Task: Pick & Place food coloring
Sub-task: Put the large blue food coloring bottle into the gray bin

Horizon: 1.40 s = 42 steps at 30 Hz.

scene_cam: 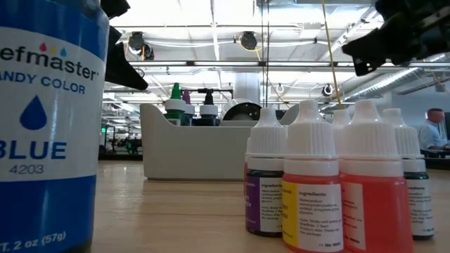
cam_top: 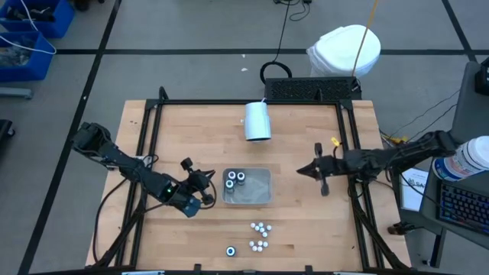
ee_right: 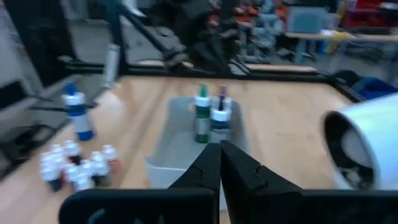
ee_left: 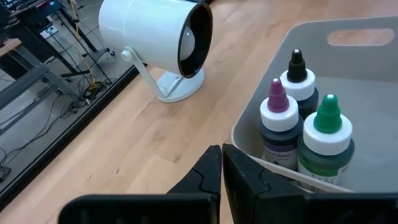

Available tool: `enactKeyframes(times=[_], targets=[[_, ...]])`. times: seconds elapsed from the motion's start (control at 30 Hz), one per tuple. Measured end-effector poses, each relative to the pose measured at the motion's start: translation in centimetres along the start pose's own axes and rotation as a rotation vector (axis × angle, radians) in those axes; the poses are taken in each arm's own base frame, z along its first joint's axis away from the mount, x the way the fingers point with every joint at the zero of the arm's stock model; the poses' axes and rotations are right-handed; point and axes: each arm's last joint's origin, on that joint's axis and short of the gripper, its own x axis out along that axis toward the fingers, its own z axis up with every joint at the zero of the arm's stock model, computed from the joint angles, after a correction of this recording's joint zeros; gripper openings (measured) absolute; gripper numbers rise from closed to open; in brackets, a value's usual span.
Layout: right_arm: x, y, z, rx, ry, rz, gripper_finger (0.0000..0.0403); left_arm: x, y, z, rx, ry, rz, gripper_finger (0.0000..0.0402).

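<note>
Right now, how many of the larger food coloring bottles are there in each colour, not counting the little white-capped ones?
Black-tipped bottle: 1
Purple-tipped bottle: 1
Green-tipped bottle: 1
Blue bottle: 1
Total: 4

two arms over a wooden table [cam_top: 298, 229] with a grey tray [cam_top: 255, 197] between them

the tray holds three teal-rimmed bottles [cam_top: 234, 179] in its corner nearest the left gripper [cam_top: 208, 186], which sits just beside the tray's edge. the right gripper [cam_top: 303, 170] hangs well apart on the tray's other side. a cluster of small white-capped bottles [cam_top: 260, 236] stands near the front edge, one lone blue bottle [cam_top: 231, 250] beside it. a white lamp stands behind the tray.
</note>
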Motion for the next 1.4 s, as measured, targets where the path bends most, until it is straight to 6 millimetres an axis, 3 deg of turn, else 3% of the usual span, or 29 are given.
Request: enactKeyframes(times=[0.23,0.57,0.67,0.87,0.97,1.17,1.4], targets=[[-0.6,-0.1,-2.3,-0.009,-0.055,-0.004,0.0,-0.4,-0.3,-0.1,0.004,-0.006,-0.018,0.0024],[-1.3,-0.3,-2.1,-0.04,-0.076,-0.003,0.0,-0.9,-0.7,-0.1,-0.005,-0.02,-0.044,0.0024],[-1.3,-0.1,-2.8,-0.031,-0.076,0.032,0.0,-1.2,-0.9,-0.1,0.02,-0.03,-0.06,0.0024],[-1.5,-0.1,-2.7,-0.029,-0.13,0.035,0.0,-1.9,-1.9,0.9,0.06,-0.108,-0.147,0.0024],[-1.4,-0.1,-2.9,-0.033,-0.112,0.037,0.0,-2.7,-2.8,2.3,0.112,-0.136,-0.289,0.0024],[-1.4,-0.1,-3.1,-0.036,-0.09,0.037,0.0,-6.1,-5.4,8.8,0.12,-0.169,-0.587,0.0011],[-1.4,-0.1,-3.3,-0.033,-0.077,0.038,0.0,-8.7,-11.2,12.1,0.225,-0.059,-0.631,0.0012]])
